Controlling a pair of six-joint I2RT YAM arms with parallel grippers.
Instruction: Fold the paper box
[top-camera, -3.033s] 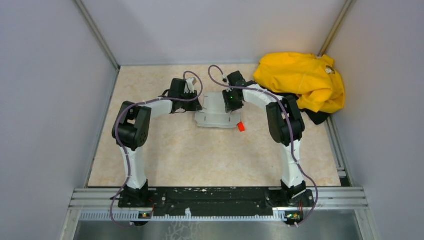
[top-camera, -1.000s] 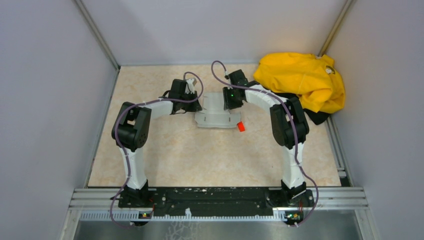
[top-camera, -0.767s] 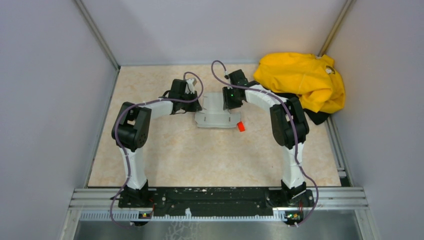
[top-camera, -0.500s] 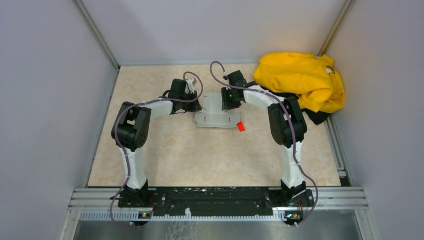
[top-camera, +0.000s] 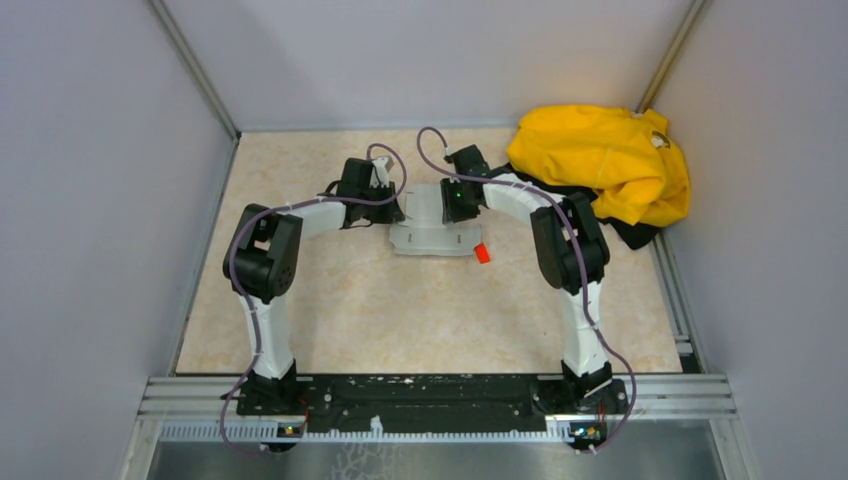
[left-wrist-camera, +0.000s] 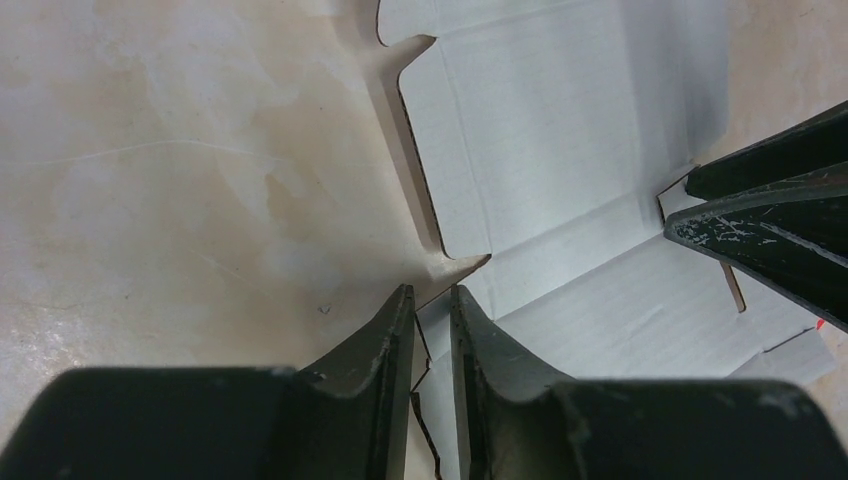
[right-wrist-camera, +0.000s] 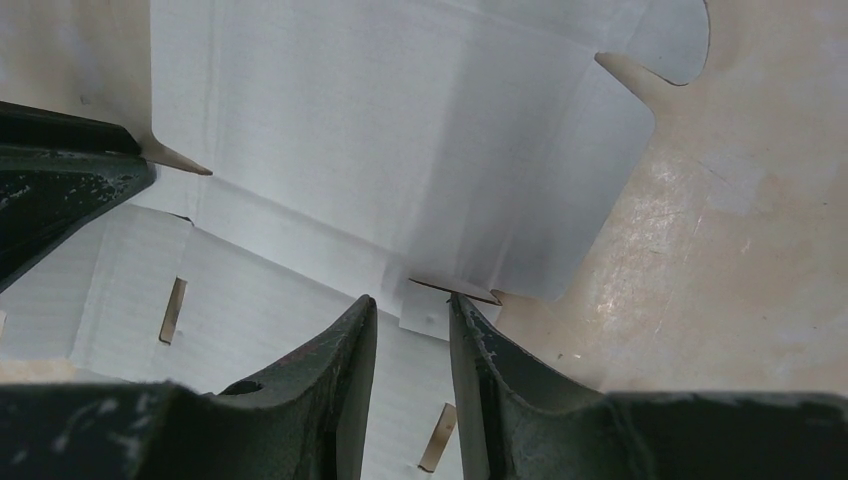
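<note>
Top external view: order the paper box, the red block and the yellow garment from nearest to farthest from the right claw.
1. paper box: directly at the right claw, at its left.
2. red block: just nearer the bases, at the box's right corner.
3. yellow garment: far right corner of the table.

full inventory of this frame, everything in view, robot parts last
paper box: 1, pale grey-white die-cut sheet, flaps and slots, partly folded, centre of the table between the two grippers
red block: 1, small, red, on the table at the sheet's near right corner
yellow garment: 1, yellow with dark fabric beneath, heaped at the far right corner
table: 1, beige marbled top, grey walls around it
left gripper: 1, black, at the sheet's left edge, fingers nearly together on the card edge
right gripper: 1, black, at the sheet's right edge, fingers close around a small tab
</note>
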